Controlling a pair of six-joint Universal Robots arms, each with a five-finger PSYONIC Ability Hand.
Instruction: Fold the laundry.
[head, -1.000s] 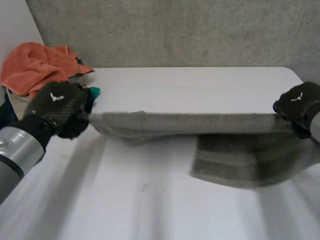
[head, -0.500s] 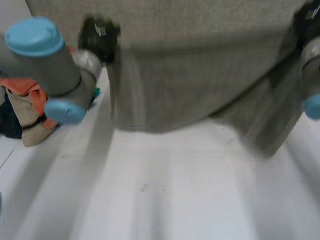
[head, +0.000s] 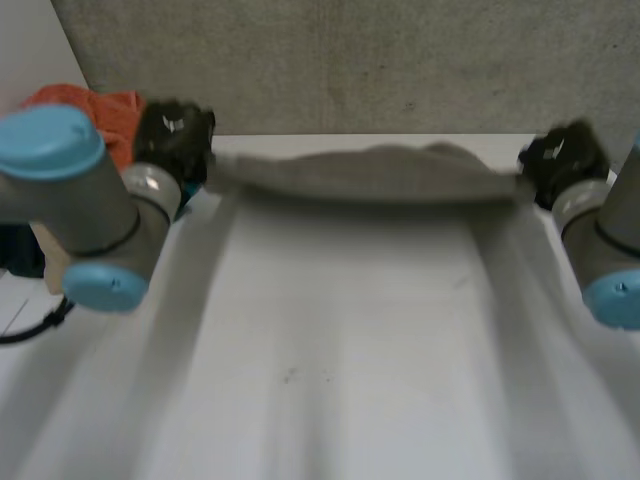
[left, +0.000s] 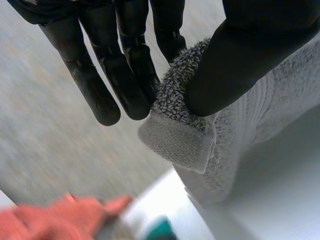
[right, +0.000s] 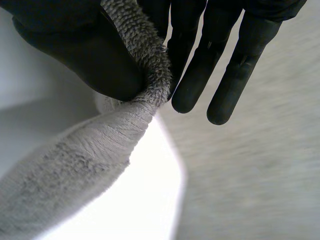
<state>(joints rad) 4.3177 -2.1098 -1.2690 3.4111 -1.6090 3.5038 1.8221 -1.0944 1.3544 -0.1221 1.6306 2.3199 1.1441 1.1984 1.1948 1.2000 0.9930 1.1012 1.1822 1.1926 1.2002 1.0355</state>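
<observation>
Grey terry towel (head: 365, 172) stretched taut at the white table's (head: 340, 330) far edge.
The left hand (head: 172, 140) pinches its hemmed corner, the right hand (head: 560, 160) the other end; the left arm half hides an orange cloth (head: 118, 118).

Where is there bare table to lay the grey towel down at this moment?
The white table is bare from the grey towel, stretched along its far edge, to the near edge. It is crowded at the left hand and right hand, whose fingers pinch the towel's ends, and at the orange cloth heaped just outside the left hand.

no legible text or markings
</observation>
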